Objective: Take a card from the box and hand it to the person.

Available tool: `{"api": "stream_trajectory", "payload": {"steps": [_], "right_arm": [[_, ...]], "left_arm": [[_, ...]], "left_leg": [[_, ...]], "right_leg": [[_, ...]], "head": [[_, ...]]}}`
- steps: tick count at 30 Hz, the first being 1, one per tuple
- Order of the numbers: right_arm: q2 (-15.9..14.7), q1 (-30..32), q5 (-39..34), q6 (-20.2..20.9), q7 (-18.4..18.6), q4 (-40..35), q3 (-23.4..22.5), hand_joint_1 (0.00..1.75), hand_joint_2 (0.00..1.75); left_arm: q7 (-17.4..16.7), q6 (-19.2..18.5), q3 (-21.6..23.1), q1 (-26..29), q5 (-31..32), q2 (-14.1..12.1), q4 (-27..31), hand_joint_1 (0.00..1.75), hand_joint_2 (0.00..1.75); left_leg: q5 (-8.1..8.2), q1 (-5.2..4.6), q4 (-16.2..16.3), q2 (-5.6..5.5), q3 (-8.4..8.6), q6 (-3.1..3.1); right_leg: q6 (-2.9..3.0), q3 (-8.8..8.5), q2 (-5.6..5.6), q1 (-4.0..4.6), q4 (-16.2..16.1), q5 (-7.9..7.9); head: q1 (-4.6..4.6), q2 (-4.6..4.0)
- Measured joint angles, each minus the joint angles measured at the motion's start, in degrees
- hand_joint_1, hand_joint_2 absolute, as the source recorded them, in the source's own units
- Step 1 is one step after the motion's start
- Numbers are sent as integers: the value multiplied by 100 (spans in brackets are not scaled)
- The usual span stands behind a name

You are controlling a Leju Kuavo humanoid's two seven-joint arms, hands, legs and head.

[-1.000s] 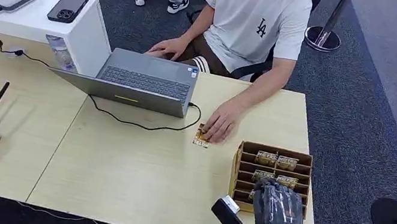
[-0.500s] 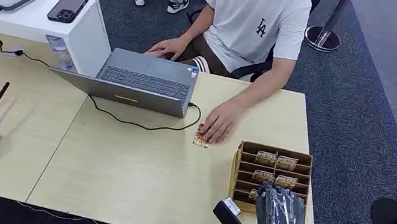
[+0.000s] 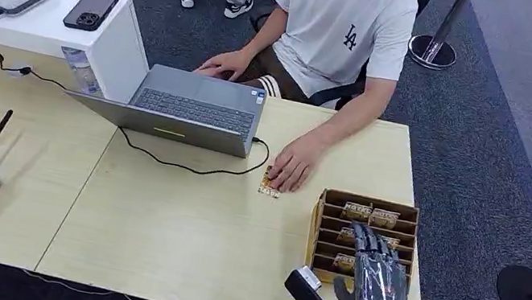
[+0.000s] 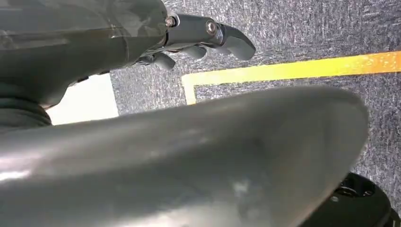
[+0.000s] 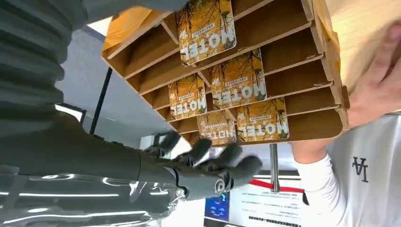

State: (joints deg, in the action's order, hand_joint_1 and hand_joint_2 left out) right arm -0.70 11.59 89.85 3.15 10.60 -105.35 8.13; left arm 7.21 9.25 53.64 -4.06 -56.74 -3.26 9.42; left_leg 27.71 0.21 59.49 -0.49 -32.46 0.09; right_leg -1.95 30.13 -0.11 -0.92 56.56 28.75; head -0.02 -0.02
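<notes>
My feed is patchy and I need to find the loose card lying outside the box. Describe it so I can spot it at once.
On the pale wooden table, find the open grey laptop and the slotted brown wooden card box near the table's right edge. Between them, under the fingertips of the seated person's hand, lies a small orange-yellow card. Unlike the matching cards, it lies flat on the tabletop, not slotted in the box.

The cards (image 5: 237, 85) in the box (image 5: 293, 28) read "MOTEL"; the person's white shirt (image 3: 345, 25) bears "LA".
</notes>
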Motion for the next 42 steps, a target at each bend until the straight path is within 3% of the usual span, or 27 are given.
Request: {"api": "stream_trajectory", "payload": {"steps": [8,13,14,15,16,17,19,21,23,39,42], "right_arm": [[0,0,0,0,0,0,0,45,175],[0,0,-2,2,0,15,-4,45,175],[0,0,-2,13,0,33,-7,49,175],[0,0,-4,22,0,48,-7,75,175],[0,0,-4,26,0,63,-7,82,175],[0,0,-11,35,0,81,-9,82,175],[0,-1,-22,42,0,114,-13,54,175],[0,-2,-28,46,-2,146,-35,56,175],[0,-5,-37,50,-4,177,-57,68,175],[2,-35,-81,103,-15,398,-166,63,175],[2,-37,-90,109,-15,435,-195,72,175]], "left_arm": [[-7,0,2,0,-11,0,0,0,0],[-20,0,13,0,-11,0,0,0,0],[-22,0,26,0,-11,0,-2,0,0],[-24,0,46,0,-15,0,-2,0,0],[-24,0,57,0,-17,0,-2,0,0],[-26,0,57,0,-20,0,-2,0,0],[-26,0,61,0,-20,0,-2,0,0],[-26,0,66,0,-20,0,-2,0,0],[-26,0,72,0,-22,0,-2,0,0],[-33,0,107,-1,-33,0,-2,0,0],[-33,0,109,-1,-35,0,-2,0,0]], "left_leg": [[0,0,0,0,0,0],[0,0,0,0,0,0],[0,0,0,0,0,0],[0,0,0,0,0,0],[0,0,0,0,0,0],[0,0,0,0,0,0],[0,0,0,0,0,0],[0,0,0,0,0,0],[0,0,0,0,0,0],[0,0,0,0,0,0],[0,0,0,0,0,0]], "right_leg": [[0,0,0,0,0,0],[0,0,0,0,0,0],[0,0,0,0,0,0],[0,0,0,0,0,0],[0,0,0,0,0,0],[0,0,0,0,0,0],[0,0,0,0,0,0],[0,0,0,0,0,0],[0,0,0,0,0,0],[0,0,0,0,0,0],[0,0,0,0,0,0]], "head": [[0,0],[0,0],[0,0],[0,0],[0,0],[0,0],[0,0],[0,0],[0,0],[0,0],[0,0]]}}
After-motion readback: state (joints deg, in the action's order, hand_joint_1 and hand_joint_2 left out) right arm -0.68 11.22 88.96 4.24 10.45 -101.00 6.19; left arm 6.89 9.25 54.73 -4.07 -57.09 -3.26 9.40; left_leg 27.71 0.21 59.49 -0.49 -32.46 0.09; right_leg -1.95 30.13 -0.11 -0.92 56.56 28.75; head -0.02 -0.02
